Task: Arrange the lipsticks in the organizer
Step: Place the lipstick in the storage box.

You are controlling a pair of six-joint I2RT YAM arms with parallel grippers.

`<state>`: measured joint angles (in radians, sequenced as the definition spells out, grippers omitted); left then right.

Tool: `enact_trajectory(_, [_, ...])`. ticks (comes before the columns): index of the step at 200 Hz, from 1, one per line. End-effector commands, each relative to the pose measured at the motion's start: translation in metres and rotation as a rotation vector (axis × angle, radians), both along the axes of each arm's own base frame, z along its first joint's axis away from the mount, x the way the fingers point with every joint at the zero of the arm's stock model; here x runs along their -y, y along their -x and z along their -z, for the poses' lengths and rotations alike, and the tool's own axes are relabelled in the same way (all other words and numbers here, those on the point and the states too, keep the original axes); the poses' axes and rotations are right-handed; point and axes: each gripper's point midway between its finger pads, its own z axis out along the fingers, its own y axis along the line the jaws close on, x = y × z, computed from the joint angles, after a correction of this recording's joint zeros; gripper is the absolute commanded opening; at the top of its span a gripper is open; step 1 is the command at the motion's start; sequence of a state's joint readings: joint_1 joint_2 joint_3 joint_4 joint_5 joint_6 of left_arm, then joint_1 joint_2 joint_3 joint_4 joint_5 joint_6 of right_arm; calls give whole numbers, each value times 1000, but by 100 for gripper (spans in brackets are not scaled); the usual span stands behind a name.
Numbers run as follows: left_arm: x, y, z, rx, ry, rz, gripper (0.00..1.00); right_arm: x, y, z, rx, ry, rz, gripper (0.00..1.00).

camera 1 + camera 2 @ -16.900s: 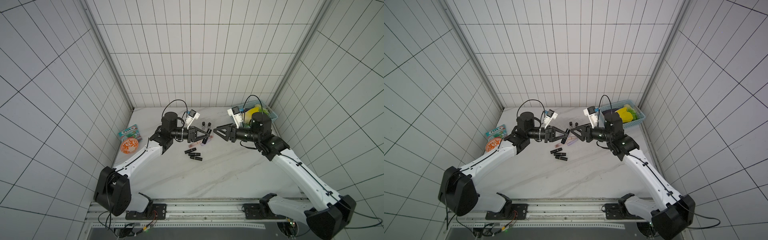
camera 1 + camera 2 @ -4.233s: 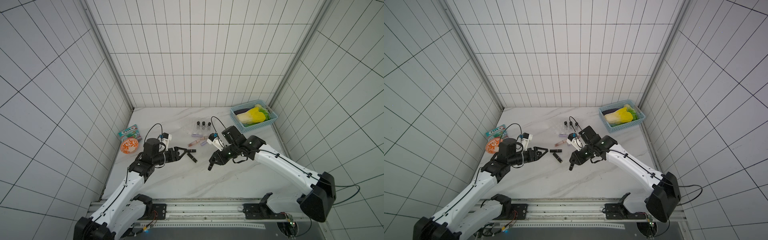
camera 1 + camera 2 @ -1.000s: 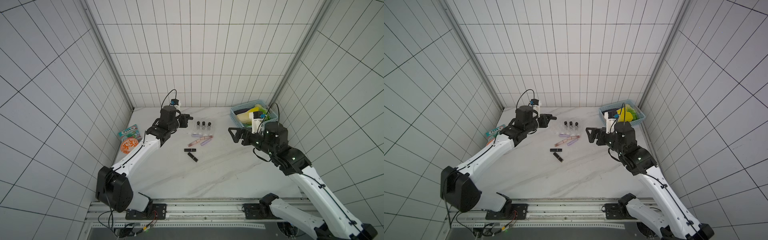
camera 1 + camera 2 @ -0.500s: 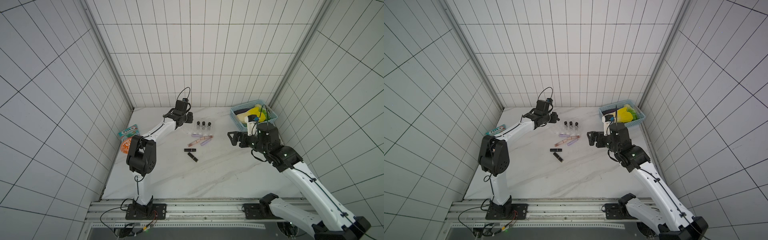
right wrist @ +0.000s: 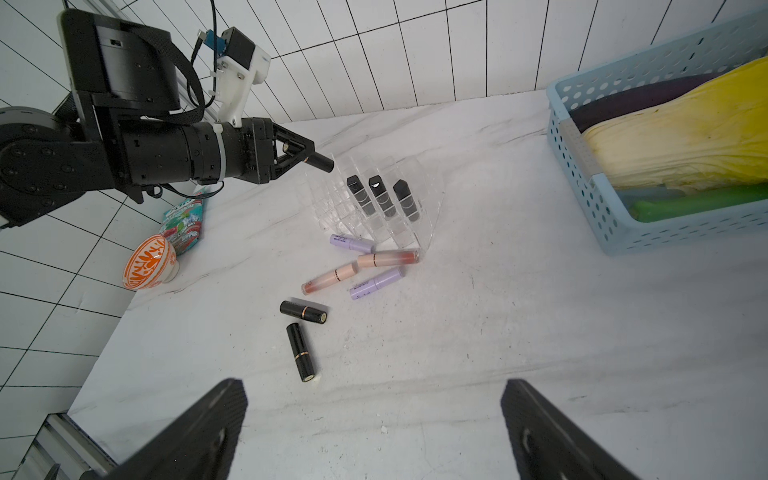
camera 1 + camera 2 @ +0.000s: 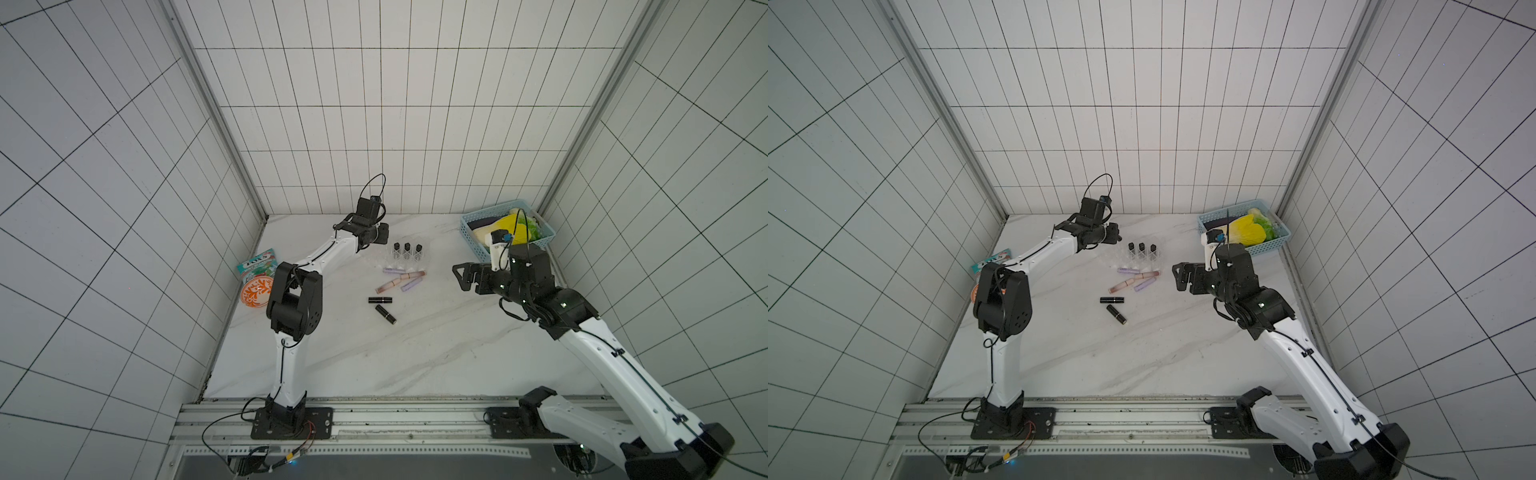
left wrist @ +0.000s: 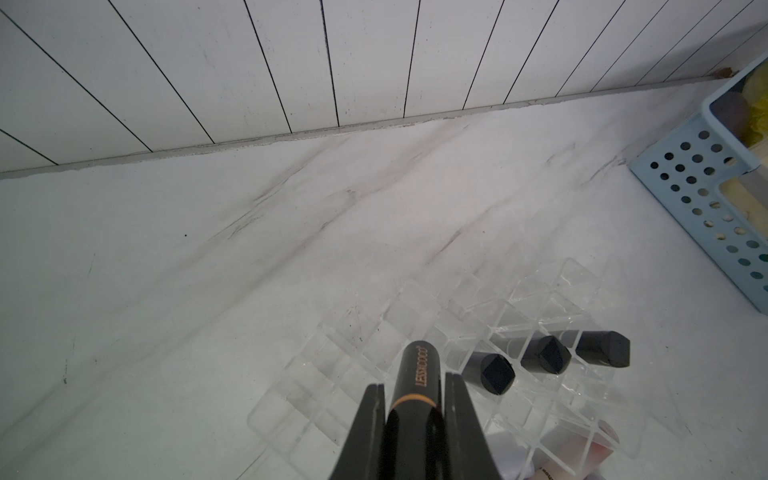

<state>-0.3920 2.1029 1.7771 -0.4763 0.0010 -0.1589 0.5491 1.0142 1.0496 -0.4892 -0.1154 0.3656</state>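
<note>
1. Left gripper is clamped tight on a black lipstick, pinched at its gold band, with the far end sticking out past the fingertips. Right gripper is spread wide and empty above the tabletop, well apart from everything.
2. Step in hand, as I read it: delivering a fourth tube. It hangs at the edge of the organizer nearest the left arm, lying nearly level and not yet in a cell.
3. Organizer sits toward the back wall. Three black lipsticks stand side by side in one row; the cells beside them are vacant.
4. Next move likely calls for tipping the tube upright over a vacant cell, lowering it, then releasing. Cells look snug.
5. Loose just in front of the organizer: two lilac tubes, two slim pink-clear ones, two black ones.
6. Materials: organizer is clear hard plastic, stepped, its thin walls faint against the white veined top. Held tube is a glossy round cylinder, probably slippery. Stowed tubes show faceted tops.
</note>
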Motion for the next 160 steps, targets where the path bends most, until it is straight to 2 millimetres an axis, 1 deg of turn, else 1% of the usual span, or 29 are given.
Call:
enact_trajectory(1, [5, 1, 15, -29, -25, 23, 4, 3, -1, 5, 9, 8, -2, 100])
enact_trajectory(36, [9, 8, 19, -43, -30, 37, 5, 2, 0, 8, -1, 6, -10, 100])
enact_trajectory(80, [14, 12, 24, -53, -42, 45, 4, 2, 1, 7, 1, 2, -14, 100])
enact_trajectory(132, [7, 12, 40, -83, -85, 25, 5, 1, 2, 6, -3, -2, -24, 100])
enact_trajectory(160, [2, 11, 41, -82, -116, 7, 6, -1, 2, 7, -9, -4, -31, 100])
